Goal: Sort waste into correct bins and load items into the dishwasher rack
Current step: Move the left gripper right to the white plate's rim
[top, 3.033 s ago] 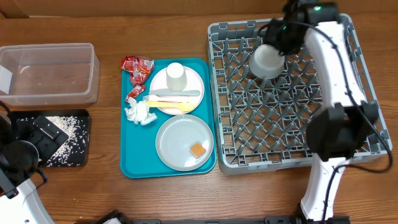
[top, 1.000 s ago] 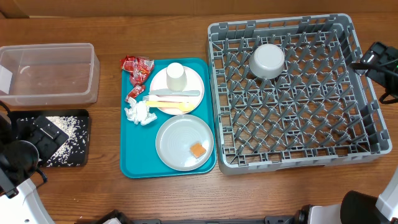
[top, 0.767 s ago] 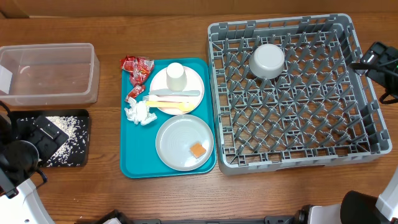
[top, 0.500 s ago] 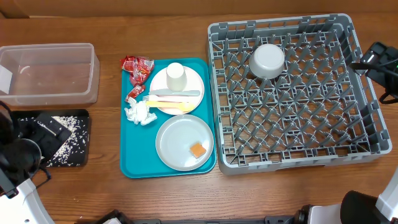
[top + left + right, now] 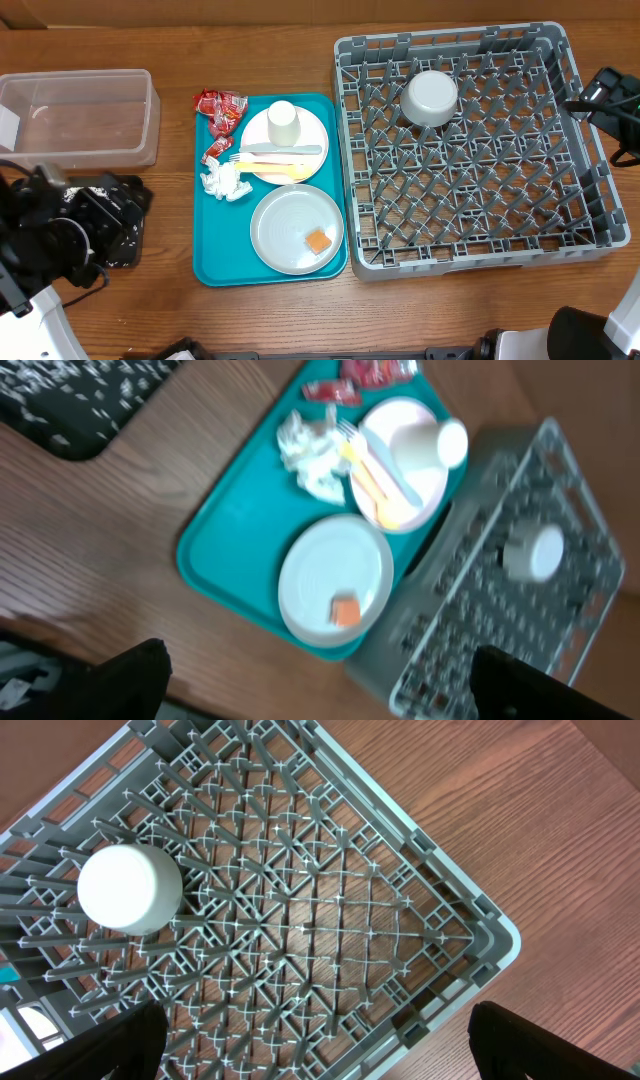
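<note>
Left gripper [image 5: 330, 682]: nearest the robot, over the shallow black tray [image 5: 75, 440]; jaws wide apart, nothing between them.
Rice grains [image 5: 70, 385]: scattered inside the black tray.
Round grey plate [image 5: 290, 220]: on the near half of the teal tray [image 5: 220, 245].
Orange food cube [image 5: 318, 241]: on the grey plate, toward its near right edge.
Napkin [image 5: 225, 181]: crumpled, white, on the teal tray's left side, just beside both plates.
Cutlery [image 5: 268, 160]: a yellow piece and a white piece lying across the near part of the pale plate [image 5: 312, 132].
White cup [image 5: 283, 122]: on the far part of the pale plate.
Red wrappers [image 5: 222, 107]: one at the teal tray's far left corner, overlapping the rim; a smaller one just beyond the napkin.
Clear tub [image 5: 75, 75]: far left on the table, beyond the black tray; contents cannot be made out.
Dishwasher rack [image 5: 450, 258]: right of the teal tray, touching or nearly touching it.
Grey bowl [image 5: 430, 97]: upside down on the pegs in the rack's far left part.
Right gripper [image 5: 325, 1048]: outside the rack's far right wall; jaws fully apart, holding nothing.
</note>
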